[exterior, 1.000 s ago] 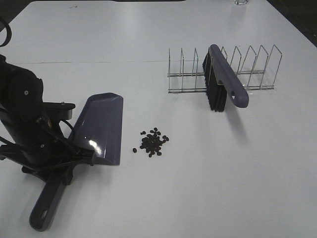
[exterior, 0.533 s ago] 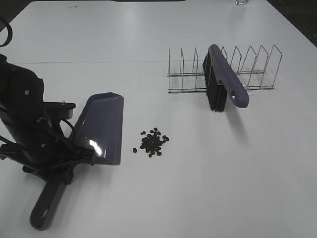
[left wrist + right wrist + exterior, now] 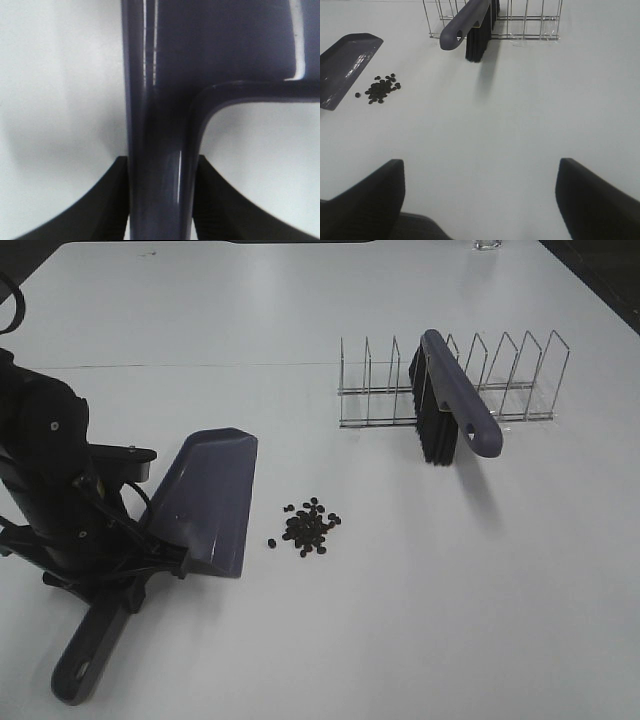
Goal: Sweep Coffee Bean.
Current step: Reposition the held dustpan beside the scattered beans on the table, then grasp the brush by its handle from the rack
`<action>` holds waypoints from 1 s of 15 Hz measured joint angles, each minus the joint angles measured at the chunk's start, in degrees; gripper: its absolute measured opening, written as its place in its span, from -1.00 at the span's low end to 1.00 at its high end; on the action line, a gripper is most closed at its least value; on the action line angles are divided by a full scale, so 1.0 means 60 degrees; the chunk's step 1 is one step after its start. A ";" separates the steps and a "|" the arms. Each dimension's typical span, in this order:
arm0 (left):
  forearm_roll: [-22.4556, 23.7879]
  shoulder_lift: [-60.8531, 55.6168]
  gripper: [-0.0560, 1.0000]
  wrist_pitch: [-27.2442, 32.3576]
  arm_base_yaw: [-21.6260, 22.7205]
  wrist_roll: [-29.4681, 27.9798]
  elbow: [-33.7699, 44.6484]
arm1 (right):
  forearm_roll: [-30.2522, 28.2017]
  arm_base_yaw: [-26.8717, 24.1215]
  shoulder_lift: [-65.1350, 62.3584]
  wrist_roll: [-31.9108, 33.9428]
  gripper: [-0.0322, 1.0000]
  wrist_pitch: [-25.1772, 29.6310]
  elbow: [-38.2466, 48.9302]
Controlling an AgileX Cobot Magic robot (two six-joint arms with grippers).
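Now my left gripper [image 3: 161,200] clamps the handle of the purple-grey plastic dustpan [image 3: 205,502], its scoop edge just beside the pile of tiny dark oval coffee beans [image 3: 310,527]. I should press that lip to the white table [image 3: 400,620], facing the pile. My right gripper [image 3: 480,200] hangs wide and empty. Beyond the beans stands one black-bristled brush [image 3: 455,410] in one wire rack [image 3: 520,390]. There is one dustpan, and a few dozen beans with one stray.

A wire rack [image 3: 515,380] stands on the white table [image 3: 420,620] at about two o'clock — a row of upright loops, its base flat on it.
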 joint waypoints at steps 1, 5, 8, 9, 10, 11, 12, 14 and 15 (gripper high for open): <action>0.0143 -0.0038 -0.27 0.0439 0.0000 0.0019 -0.0010 | 0.0000 0.0000 0.0000 0.0000 0.48 0.0000 0.0000; 0.0191 -0.1394 -0.27 0.1547 0.0000 0.0029 0.0267 | 0.0000 0.0000 0.0000 0.0000 0.48 0.0000 0.0000; 0.0563 -0.2578 -0.27 0.2215 0.0000 -0.0201 0.0315 | 0.0000 0.0000 0.0000 -0.0010 0.48 0.0000 0.0000; 0.0716 -0.2884 -0.27 0.2435 0.0000 -0.0325 0.0325 | 0.0000 0.0000 0.0000 -0.0019 0.48 0.0000 0.0000; 0.0840 -0.3123 -0.27 0.2569 0.0000 -0.0468 0.0334 | 0.0000 0.0000 0.0115 -0.0019 0.48 0.0000 -0.0029; 0.0936 -0.3285 -0.27 0.2645 0.0000 -0.0554 0.0334 | 0.0000 0.0000 0.0563 0.0067 0.48 0.0038 -0.0229; 0.0993 -0.3361 -0.27 0.2674 0.0000 -0.0602 0.0334 | 0.0000 0.0000 0.1423 0.0277 0.51 0.0201 -0.0535; 0.1060 -0.3380 -0.27 0.2674 0.0000 -0.0649 0.0334 | 0.0000 0.0000 0.3696 0.1031 0.70 0.0525 -0.1557; 0.1070 -0.3380 -0.27 0.2674 0.0000 -0.0649 0.0334 | 0.0000 0.0000 0.4202 0.1194 0.74 0.0563 -0.1843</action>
